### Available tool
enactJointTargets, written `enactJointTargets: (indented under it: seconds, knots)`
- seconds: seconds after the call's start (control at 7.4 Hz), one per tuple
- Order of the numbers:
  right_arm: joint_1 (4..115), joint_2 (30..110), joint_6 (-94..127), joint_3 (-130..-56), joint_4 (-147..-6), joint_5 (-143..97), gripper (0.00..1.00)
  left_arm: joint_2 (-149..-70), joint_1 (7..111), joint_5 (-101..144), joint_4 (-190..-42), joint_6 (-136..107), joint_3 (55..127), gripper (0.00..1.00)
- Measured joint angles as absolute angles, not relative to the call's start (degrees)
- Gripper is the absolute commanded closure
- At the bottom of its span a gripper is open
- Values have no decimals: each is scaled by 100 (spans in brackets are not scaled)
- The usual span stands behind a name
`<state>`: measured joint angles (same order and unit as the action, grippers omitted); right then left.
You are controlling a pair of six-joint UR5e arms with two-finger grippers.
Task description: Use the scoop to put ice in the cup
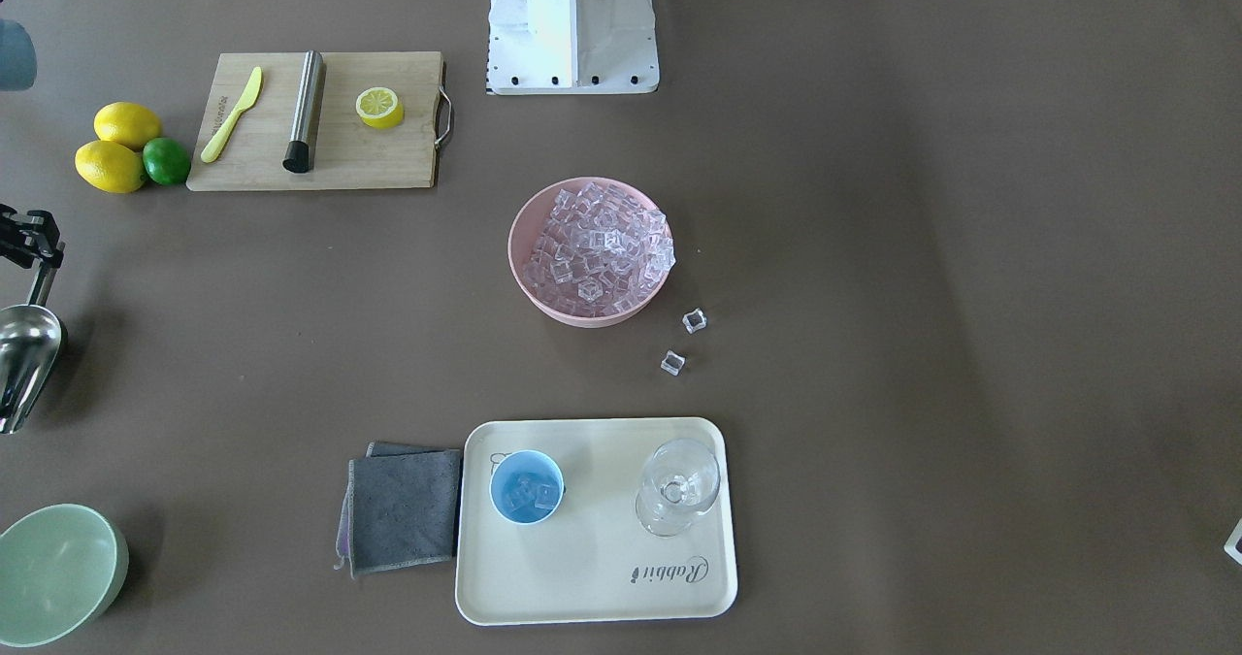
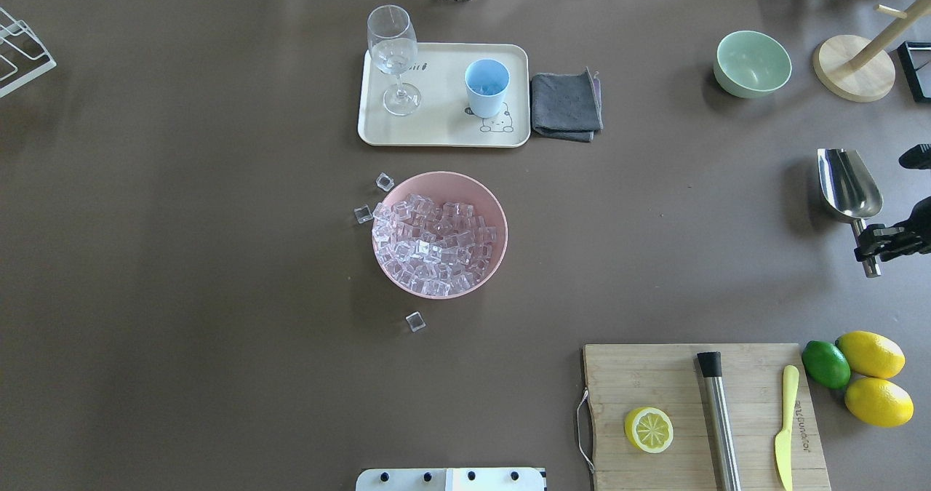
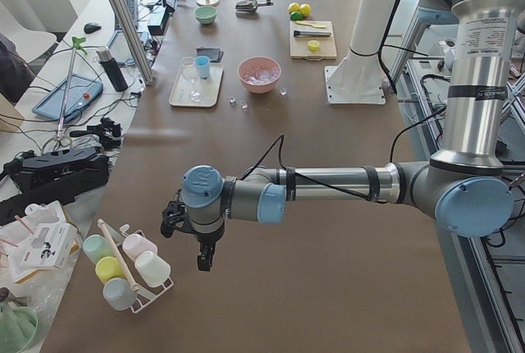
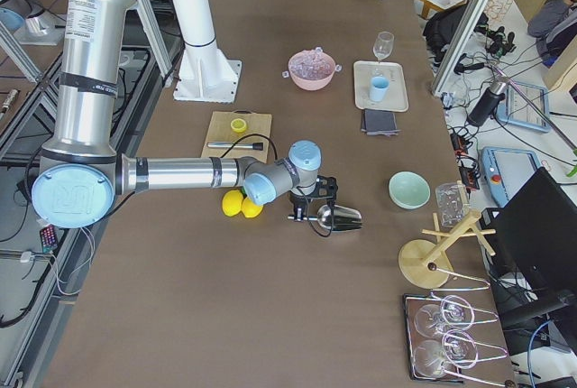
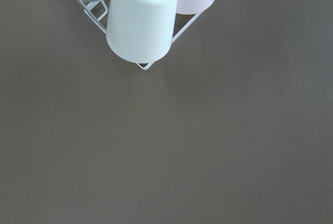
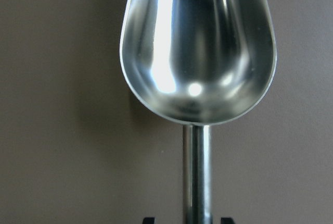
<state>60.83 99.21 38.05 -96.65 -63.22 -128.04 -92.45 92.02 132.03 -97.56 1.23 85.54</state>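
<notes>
My right hand is opening at the scoop, fingers loose around the thin rod handle, one on each side. The trough points away from me, towards the pale green bowl. All that is out at the right end of the table, well apart from everything else in play.

Most of the ice is piled in the pink bowl mid-table. Three loose cubes lie on the table around it, two just beside the far-left rim and one on the near side.

The cup is upright on the cream tray beyond the bowl, with a few cubes inside. A stemmed glass shares the tray, and a grey cloth lies right next to the tray.

My left hand hangs over the far left end of the table near a rack of upturned cups. I can't tell how far open it is.
</notes>
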Motion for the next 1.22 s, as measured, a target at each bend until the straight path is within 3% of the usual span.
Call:
enactJointTargets:
  seconds: [0.54,0.81,1.22]
  knots:
    - [6464,9994,3109,-10262,-7072,-13199,0,-9269,9196,13201,-9755,123,8546,1]
    - [7311,9954,2071,-10883,-8466,-13444,0,-9274,9194,13201,-9756,123,8543,1]
    - [8686,9995,168,-10924,-9450,-13604,0,-9284,9193,13201,-9756,128,8513,1]
